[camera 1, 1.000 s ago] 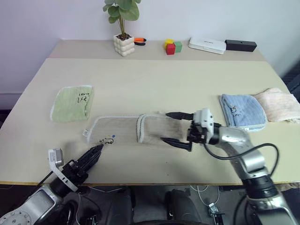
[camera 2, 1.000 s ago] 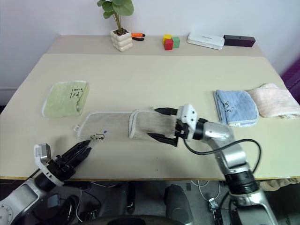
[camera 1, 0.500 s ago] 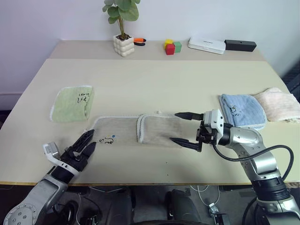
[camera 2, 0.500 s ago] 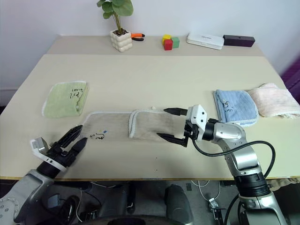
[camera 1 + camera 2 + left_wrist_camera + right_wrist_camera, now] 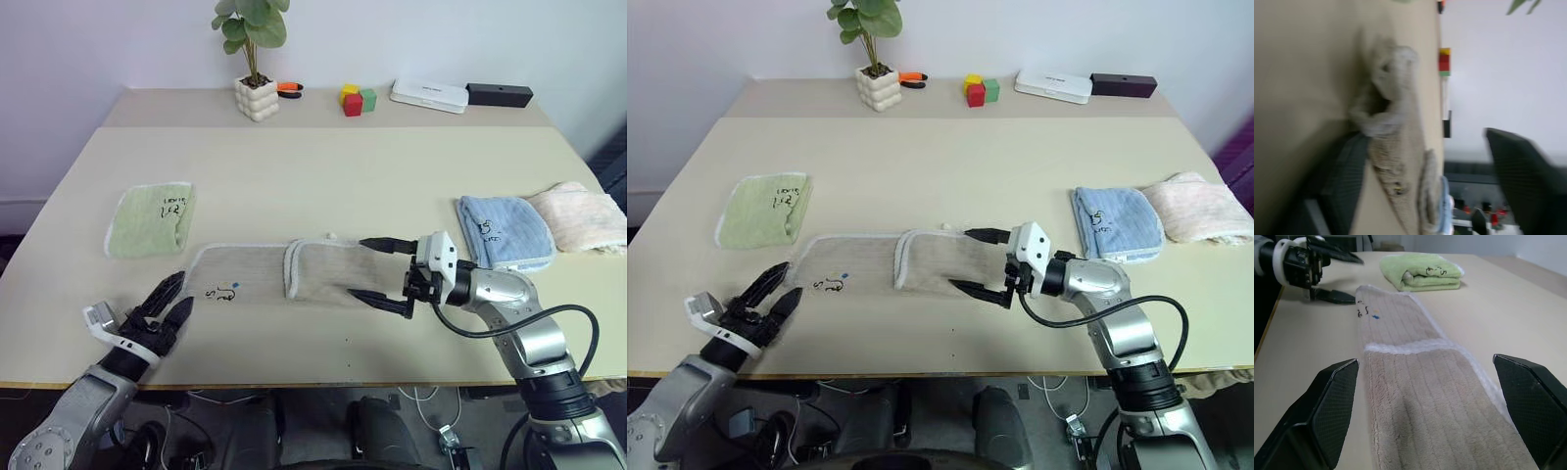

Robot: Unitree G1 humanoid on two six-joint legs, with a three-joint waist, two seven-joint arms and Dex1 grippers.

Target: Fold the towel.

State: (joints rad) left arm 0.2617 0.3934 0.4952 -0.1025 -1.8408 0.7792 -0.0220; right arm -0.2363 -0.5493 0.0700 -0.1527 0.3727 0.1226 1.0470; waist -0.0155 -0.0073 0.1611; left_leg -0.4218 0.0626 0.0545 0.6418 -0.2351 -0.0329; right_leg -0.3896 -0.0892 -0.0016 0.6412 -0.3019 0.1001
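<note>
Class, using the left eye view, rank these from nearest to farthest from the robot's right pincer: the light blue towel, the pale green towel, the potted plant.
1. Light blue towel: just to the right of the right pincer.
2. Pale green towel: far across the table on the left side.
3. Potted plant: at the table's back edge.

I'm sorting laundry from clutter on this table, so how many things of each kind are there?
Towels: 4 – beige-brown towel, pale green towel, light blue towel, pink towel
Potted plants: 1 – plant
Toy blocks: 1 stack – blocks
Boxes: 2 – white box, black box
Orange tool: 1
Total: 9
</note>
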